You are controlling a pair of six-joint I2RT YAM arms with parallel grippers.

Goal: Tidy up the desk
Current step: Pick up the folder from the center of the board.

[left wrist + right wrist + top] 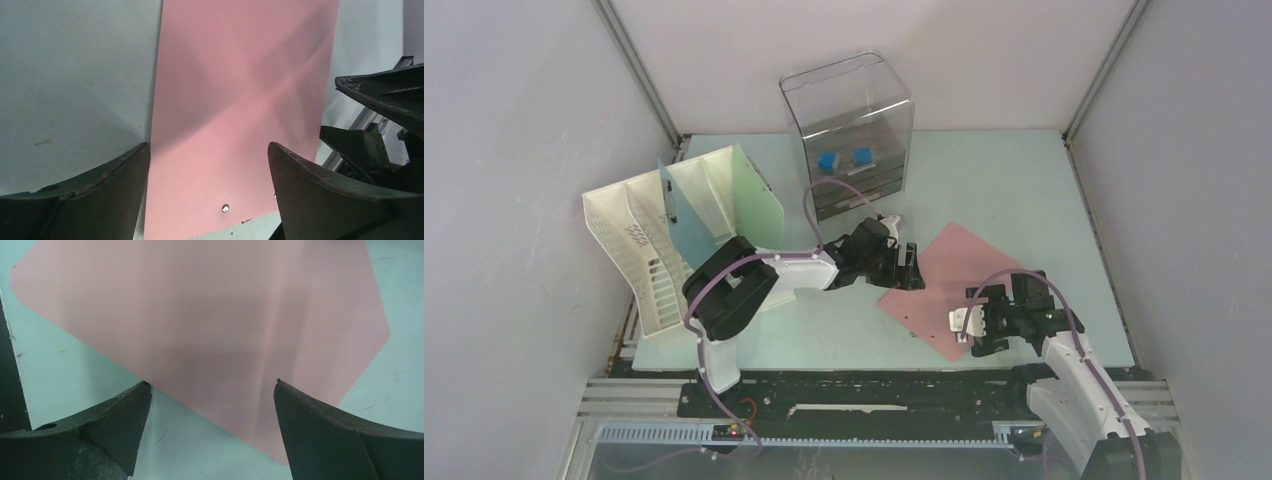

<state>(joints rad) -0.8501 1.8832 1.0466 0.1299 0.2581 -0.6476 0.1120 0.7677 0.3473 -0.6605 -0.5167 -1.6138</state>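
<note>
A white slotted file rack (649, 270), a pale green folder (734, 195) upright in it, stands at the left of the mint-green desk (1014, 190), which spreads flat between grey walls. A clear drawer box (849, 130) sits at the back centre. In front of it the left gripper (209, 150) hangs with jaws spread, gripping nothing, over the left edge of a pink sheet (944, 280). The right gripper (212, 387), jaws equally wide and empty, hovers over the sheet's near edge.
</note>
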